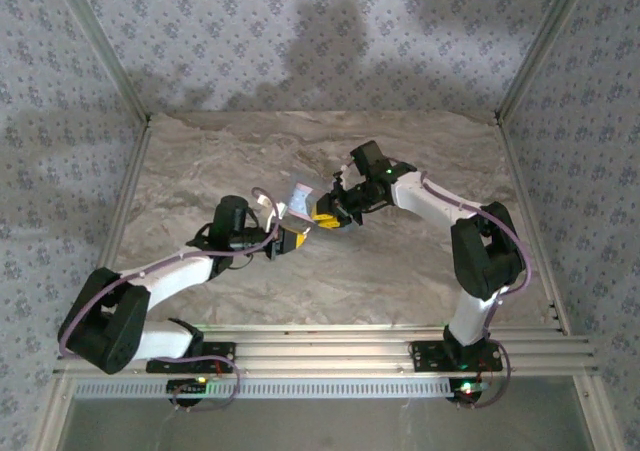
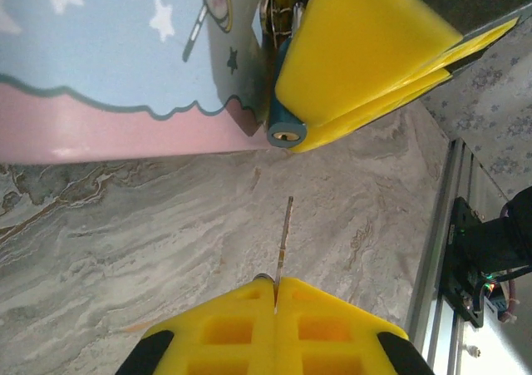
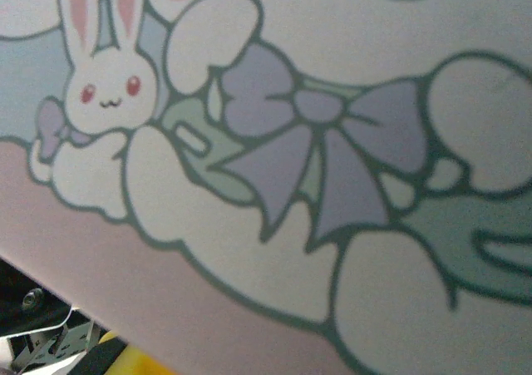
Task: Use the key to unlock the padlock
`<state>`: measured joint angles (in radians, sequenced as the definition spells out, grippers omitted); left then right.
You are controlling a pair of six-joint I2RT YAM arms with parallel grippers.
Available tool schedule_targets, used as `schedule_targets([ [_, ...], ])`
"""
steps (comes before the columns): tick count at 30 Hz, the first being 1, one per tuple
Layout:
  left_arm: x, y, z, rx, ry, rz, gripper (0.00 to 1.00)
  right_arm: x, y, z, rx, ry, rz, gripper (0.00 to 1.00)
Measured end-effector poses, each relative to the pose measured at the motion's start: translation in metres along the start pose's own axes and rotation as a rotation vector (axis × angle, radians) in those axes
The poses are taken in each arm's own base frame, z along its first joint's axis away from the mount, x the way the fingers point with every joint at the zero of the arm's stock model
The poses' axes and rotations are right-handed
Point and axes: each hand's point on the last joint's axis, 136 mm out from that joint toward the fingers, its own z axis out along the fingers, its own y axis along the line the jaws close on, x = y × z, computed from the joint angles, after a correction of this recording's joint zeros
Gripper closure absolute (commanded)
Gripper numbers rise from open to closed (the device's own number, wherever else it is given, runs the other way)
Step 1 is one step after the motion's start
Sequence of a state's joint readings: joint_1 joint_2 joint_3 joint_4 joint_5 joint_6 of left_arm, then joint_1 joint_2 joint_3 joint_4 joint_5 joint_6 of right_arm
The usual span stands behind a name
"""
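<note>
Left gripper has its yellow fingers squeezed flat on the thin silver metal key, blade poking out toward the keyhole. The tiny dark bluish metal padlock sits hard against the light-blue and pink cartoon tin box, and the right gripper looks clamped on its body. Seems light, stiff and slick imo, so grip the body, not that thin shackle.
</note>
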<state>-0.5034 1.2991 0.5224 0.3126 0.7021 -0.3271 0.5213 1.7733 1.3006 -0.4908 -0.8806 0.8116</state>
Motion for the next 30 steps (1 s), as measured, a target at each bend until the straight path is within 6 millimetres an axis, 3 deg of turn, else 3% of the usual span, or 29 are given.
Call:
schedule_targets([
  [19,-0.008,0.004,0.008,-0.100,-0.026,0.073,1.00,0.005,0.005,0.005,0.016,0.002,-0.006,1.00],
  [30,-0.016,0.001,0.010,-0.110,-0.034,0.083,1.00,0.003,0.009,-0.001,0.028,-0.034,-0.021,1.00],
])
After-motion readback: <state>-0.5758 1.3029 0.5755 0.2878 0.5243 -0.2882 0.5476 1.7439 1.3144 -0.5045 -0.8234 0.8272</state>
